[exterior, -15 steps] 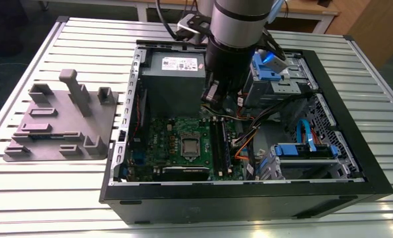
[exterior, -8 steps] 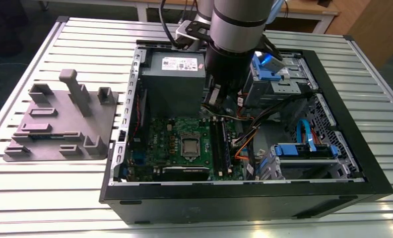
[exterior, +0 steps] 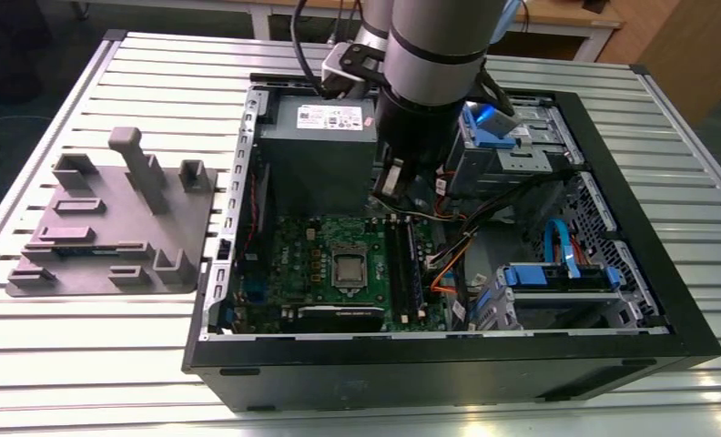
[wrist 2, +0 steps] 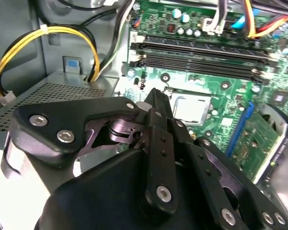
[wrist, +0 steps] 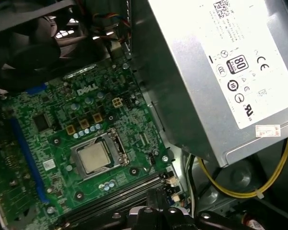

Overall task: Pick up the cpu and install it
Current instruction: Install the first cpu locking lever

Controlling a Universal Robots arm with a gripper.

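The cpu point(wrist: 93, 157) already sits in its socket; fingers point(wrist 2: 156, 108) together, empty, hovering above.

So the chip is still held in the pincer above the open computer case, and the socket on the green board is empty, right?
Not quite. The chip already sits in the socket frame on the green board, as the first wrist view shows. The pincer is above the open computer case, but the second wrist view shows nothing at its tips.
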